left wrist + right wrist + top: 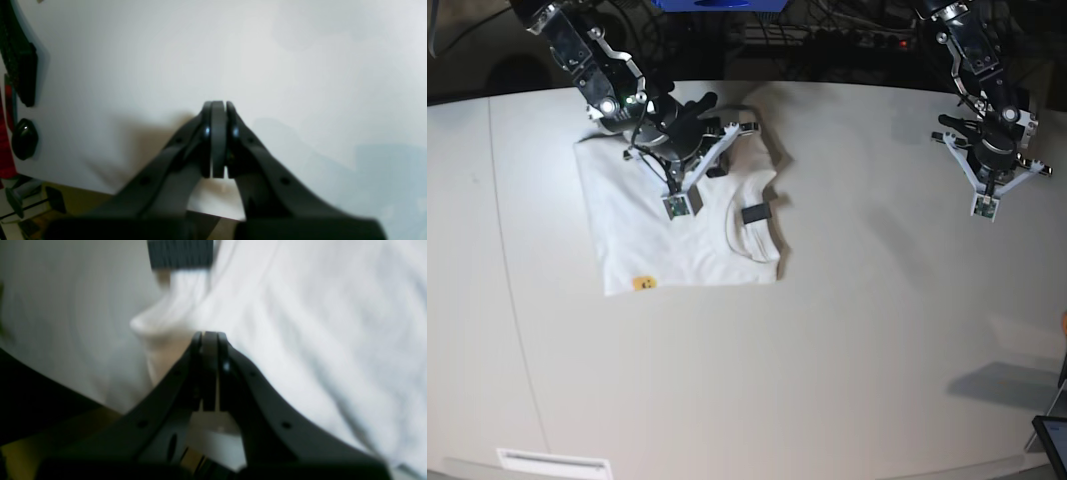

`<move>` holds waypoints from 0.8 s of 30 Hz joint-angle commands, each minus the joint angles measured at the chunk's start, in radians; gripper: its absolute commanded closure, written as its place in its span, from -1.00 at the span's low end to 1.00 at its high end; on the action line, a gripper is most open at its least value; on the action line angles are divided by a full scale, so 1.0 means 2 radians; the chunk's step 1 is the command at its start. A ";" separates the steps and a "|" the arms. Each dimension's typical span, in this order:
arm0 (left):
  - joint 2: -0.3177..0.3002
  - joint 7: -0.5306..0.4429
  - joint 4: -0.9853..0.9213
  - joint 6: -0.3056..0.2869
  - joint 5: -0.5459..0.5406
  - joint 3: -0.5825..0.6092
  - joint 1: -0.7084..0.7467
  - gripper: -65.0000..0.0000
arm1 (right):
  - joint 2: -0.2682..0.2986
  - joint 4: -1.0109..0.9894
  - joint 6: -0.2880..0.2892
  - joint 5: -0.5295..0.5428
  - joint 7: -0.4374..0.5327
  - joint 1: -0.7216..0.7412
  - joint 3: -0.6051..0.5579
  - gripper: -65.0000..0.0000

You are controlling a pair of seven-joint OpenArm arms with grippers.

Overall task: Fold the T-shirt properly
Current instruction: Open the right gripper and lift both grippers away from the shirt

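Note:
The T-shirt (pixel 667 240) lies folded on the table's left half, plain white side up, with its dark neck tag (pixel 752 213) near the right edge. In the right wrist view the rumpled cloth (pixel 300 323) fills the right side and the tag (pixel 180 253) sits at the top. My right gripper (pixel 210 335) (pixel 689 135) hovers over the shirt's upper part, shut, with no cloth between its fingers. Far to the right my left gripper (pixel 218 105) (pixel 989 150) is shut over the bare white table (pixel 300 66), holding nothing.
A small yellow patch (pixel 644 283) shows at the shirt's lower left corner. Black hardware (pixel 20 60) and a dark knob (pixel 24 138) sit at the table's edge beside the left arm. A screen corner (pixel 1052 440) pokes in at the front right. Cables run along the back.

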 commanded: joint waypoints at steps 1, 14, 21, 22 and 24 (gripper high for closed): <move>-0.006 -0.006 0.008 0.001 0.000 -0.001 -0.004 1.00 | -0.001 0.008 0.002 -0.002 0.014 -0.001 0.002 0.99; -0.006 -0.006 0.012 0.001 0.000 0.014 -0.003 1.00 | 0.016 0.011 -0.015 -0.001 0.042 -0.038 0.012 0.99; 0.004 -0.006 0.022 0.001 0.000 0.055 -0.003 1.00 | 0.019 0.035 -0.038 -0.001 0.009 -0.007 0.027 0.99; 0.005 -0.006 0.022 0.001 0.000 0.058 -0.003 1.00 | 0.019 0.034 -0.038 -0.001 0.009 -0.001 0.038 0.99; 0.009 -0.006 0.022 0.001 0.000 0.058 -0.004 1.00 | 0.019 0.030 -0.038 -0.002 0.009 0.010 0.064 0.99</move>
